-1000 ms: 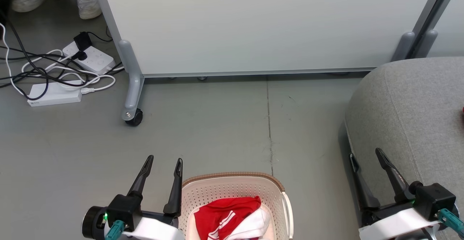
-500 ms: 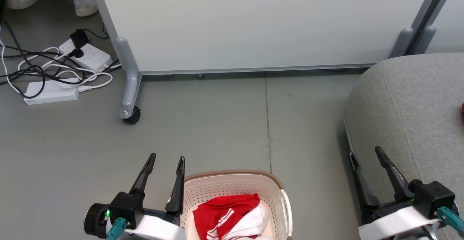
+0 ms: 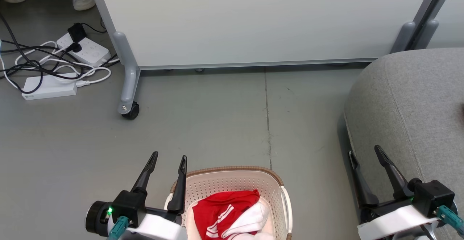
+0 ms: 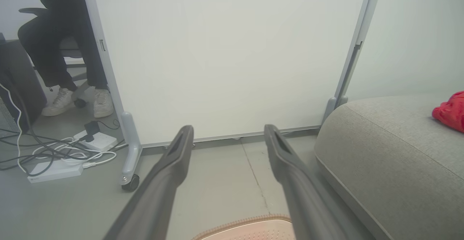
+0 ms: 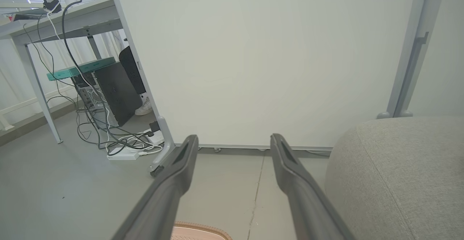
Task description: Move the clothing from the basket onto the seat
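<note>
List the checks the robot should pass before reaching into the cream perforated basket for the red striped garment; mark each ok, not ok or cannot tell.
1. Left gripper open and empty: ok.
2. Right gripper open and empty: ok.
3. Red-and-white striped fabric garment lying uncovered in cream perforated plastic basket: ok.
4. Large grey fabric seat cushion has bare room: ok.
5. A gripper over the garment: not ok; left is beside the basket's rim.
6. More clothing underneath: cannot tell.

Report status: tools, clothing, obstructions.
Open left tool beside basket, open right tool by seat. Basket holds striped red clothing, red garment on seat. Bare floor between them.
</note>
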{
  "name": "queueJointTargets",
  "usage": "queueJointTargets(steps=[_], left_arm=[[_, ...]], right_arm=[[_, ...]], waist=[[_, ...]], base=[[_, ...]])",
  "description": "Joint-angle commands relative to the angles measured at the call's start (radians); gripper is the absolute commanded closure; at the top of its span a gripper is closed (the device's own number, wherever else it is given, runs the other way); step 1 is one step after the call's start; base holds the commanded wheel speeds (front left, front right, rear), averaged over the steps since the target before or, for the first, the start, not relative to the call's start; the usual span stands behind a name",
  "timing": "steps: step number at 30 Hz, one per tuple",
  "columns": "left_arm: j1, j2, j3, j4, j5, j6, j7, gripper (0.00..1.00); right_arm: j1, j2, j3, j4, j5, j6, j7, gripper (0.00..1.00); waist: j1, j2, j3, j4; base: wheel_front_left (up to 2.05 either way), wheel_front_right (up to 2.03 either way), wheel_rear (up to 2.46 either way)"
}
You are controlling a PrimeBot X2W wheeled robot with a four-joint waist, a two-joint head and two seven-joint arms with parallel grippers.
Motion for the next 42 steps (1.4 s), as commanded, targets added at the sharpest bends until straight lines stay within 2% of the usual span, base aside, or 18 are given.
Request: queueJointTargets(steps=[1, 17, 22, 28, 34, 42], left_arm=[[-0.018, 0.003, 0.001, -0.003, 0.001, -0.001, -0.001, 0.0], [-0.031, 0.003, -0.011, 0.0, -0.009, -0.003, -0.001, 0.0], [-0.053, 0.003, -0.039, 0.03, 0.004, -0.018, -0.001, 0.0], [-0.131, 0.003, -0.108, 0.121, 0.054, -0.046, -0.001, 0.0], [-0.261, 0.004, -0.171, 0.245, 0.117, -0.067, -0.001, 0.0], [-0.441, 0.018, -0.238, 0.412, 0.192, -0.109, -0.001, 0.0]], right_arm=[[-0.011, -0.003, -0.001, -0.001, -0.001, 0.0, -0.003, 0.0], [-0.022, -0.009, -0.005, -0.003, -0.001, 0.0, -0.003, 0.0], [-0.036, -0.007, -0.033, 0.006, -0.021, 0.0, -0.003, 0.0], [-0.078, -0.003, -0.081, -0.008, -0.052, 0.0, -0.003, 0.0], [-0.121, 0.004, -0.154, -0.058, -0.053, 0.0, -0.003, 0.0], [-0.168, 0.027, -0.19, -0.123, -0.052, 0.0, -0.003, 0.0]], waist=[[0.0, 0.0, 0.001, 0.0], [0.0, 0.0, 0.03, -0.01], [0.0, 0.0, 0.078, -0.022], [0.0, 0.0, 0.211, -0.052], [0.0, 0.0, 0.395, -0.099], [0.0, 0.0, 0.601, -0.168]], base=[[0.0, 0.0, 0.0], [0.0, 0.0, 0.0], [0.0, 0.0, 0.0], [0.0, 0.0, 0.0], [0.0, 0.0, 0.0], [0.0, 0.0, 0.0]])
